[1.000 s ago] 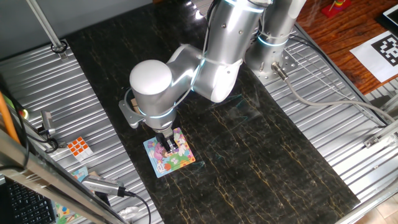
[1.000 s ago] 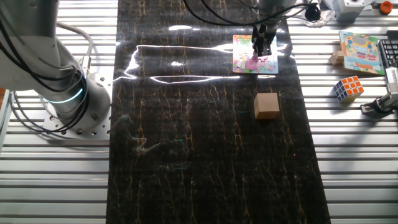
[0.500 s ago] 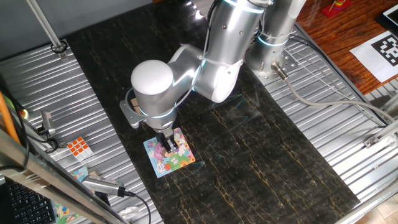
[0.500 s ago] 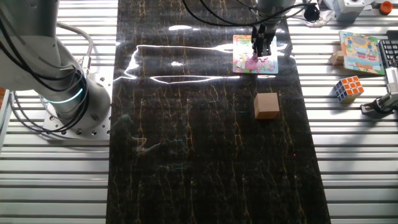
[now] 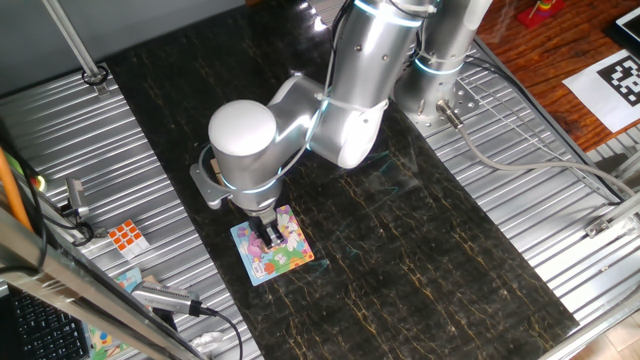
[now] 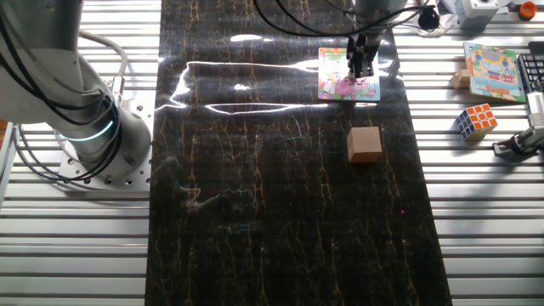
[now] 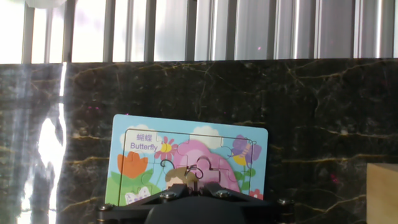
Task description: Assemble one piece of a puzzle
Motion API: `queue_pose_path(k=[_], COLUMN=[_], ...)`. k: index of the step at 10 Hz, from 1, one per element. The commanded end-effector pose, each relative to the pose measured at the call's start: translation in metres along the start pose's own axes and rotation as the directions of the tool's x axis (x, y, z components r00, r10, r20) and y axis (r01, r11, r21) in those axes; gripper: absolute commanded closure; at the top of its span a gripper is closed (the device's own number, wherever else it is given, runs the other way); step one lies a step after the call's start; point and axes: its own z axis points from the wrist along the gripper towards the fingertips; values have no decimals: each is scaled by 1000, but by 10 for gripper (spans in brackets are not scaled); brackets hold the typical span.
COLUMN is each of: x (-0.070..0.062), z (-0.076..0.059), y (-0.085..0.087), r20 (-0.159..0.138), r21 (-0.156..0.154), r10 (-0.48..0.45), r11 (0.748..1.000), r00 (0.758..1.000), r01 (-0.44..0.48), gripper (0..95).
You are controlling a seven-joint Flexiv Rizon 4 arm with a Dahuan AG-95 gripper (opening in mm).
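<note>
In one fixed view the bench [image 5: 450, 260] is a glossy black slab veined with gold, flanked by ribbed aluminium panels; the puzzle [image 5: 270, 246], a flat square board with a light blue border and a pink, yellow and green cartoon, lies near the slab's left edge. The silver, smooth-shelled arm [image 5: 330, 100] bends over it, and the dark claw [image 5: 270, 234] points straight down onto the board's middle, its fingers close together; whether they pinch anything cannot be told from here. A small orange-and-white twisty cube [image 5: 126, 237] sits on the ribbed panel to the left. In the other fixed view the puzzle [image 6: 348, 75] lies at the far end of the slab near its right edge, with the claw [image 6: 363, 66] narrow and vertical over its pink area, tips at or just above the surface. A tan wooden cube [image 6: 365, 144] stands on the slab nearer the camera, apart from the board, and a coloured twisty cube [image 6: 474, 121] rests on the ribbed panel to the right. In the hand view the puzzle [image 7: 186, 158] shows a printed "Butterfly" label and knobbed cut lines; the piece [image 7: 208, 169], pink with knobbed edges, appears seated in the picture just above the claw's black housing, and the fingertips themselves are hidden.
</note>
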Motion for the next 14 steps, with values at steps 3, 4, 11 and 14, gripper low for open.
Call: queue_pose_path(k=[3, 4, 11, 14], x=[-3, -4, -4, -5], z=[0, 0, 2, 1], y=[0, 1, 7, 7], r20=[-1, -1, -3, -3], r21=[0, -1, -1, -3], r10=[3, 6, 14, 13], r11=[1000, 1000, 1000, 1000], r00=[1000, 1000, 1000, 1000], r01=[-3, -6, -14, -13], gripper=[950, 950, 950, 950])
